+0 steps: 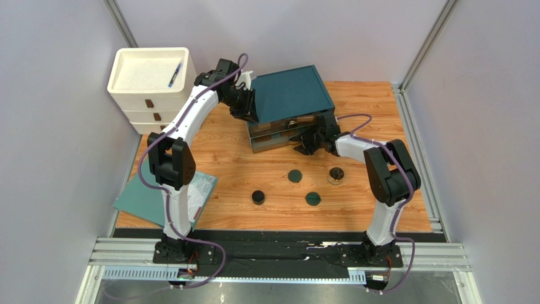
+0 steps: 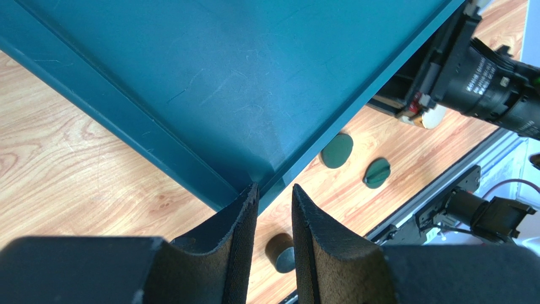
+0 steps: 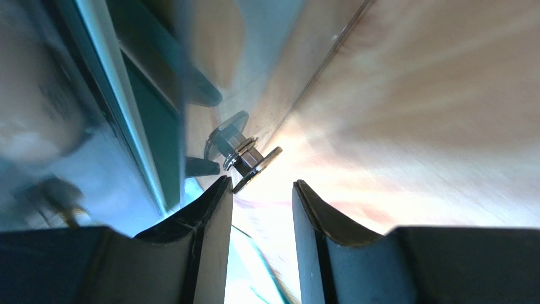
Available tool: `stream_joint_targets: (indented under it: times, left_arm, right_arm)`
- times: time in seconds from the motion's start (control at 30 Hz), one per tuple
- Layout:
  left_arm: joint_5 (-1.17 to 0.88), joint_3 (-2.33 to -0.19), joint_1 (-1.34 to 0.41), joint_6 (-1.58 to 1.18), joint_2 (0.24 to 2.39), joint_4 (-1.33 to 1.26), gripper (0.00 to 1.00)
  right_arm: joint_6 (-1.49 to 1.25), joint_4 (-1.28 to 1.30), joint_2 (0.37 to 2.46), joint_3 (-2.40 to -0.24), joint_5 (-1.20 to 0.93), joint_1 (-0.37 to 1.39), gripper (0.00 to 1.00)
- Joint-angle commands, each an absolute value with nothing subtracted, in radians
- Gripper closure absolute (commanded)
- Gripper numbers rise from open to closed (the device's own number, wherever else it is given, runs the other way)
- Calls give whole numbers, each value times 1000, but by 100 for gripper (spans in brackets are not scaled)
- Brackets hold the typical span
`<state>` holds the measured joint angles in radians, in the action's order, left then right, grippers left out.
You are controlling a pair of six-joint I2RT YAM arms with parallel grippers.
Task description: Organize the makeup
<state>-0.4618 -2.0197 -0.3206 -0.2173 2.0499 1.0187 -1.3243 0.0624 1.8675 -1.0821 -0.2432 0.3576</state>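
A clear organiser box (image 1: 279,136) stands at the back centre, and its teal lid (image 1: 291,94) lies flat. My left gripper (image 1: 244,104) grips the lid's corner (image 2: 266,183), and the lid's upper side fills much of the left wrist view. My right gripper (image 1: 309,144) is part open at the box's front. Its fingers (image 3: 209,215) are beside a small metal catch (image 3: 248,163), and that view is blurred. On the table lie a black round jar (image 1: 258,197), two dark green discs (image 1: 294,175) (image 1: 312,199) and a gold-rimmed compact (image 1: 336,175). The bottle and tubes are not visible.
A white drawer unit (image 1: 152,88) stands at the back left with a blue pen (image 1: 175,75) in its top tray. A teal booklet (image 1: 161,196) lies at the table's left edge. Walls stand close on both sides.
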Motion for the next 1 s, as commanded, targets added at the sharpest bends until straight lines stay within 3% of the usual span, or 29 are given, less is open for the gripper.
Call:
stream_joint_targets:
  times: [0.0,0.3,0.53,0.73,0.97]
  left_arm:
    - [-319,-2000,-290,-161,2117,1266,65]
    - [-322,-2026,-290,-163,2126,1273,65]
    - [-339,-2029,-284,-164,2120,1270,65]
    - [-341,-2019,-284,-164,2112,1267,65]
    - [-350,-2019,-284,-166,2112,1261,64]
  right_arm:
    - [-1209,255,1780,-1046,-226,359,60]
    - [-1158,282,1626,-875,-198,413,59]
    - [-961,365,1527,-984,-74,466,47]
    - [-732,598,1422,-1152,110,509,32]
    - [-583,785,1316,-1103,328,512,25]
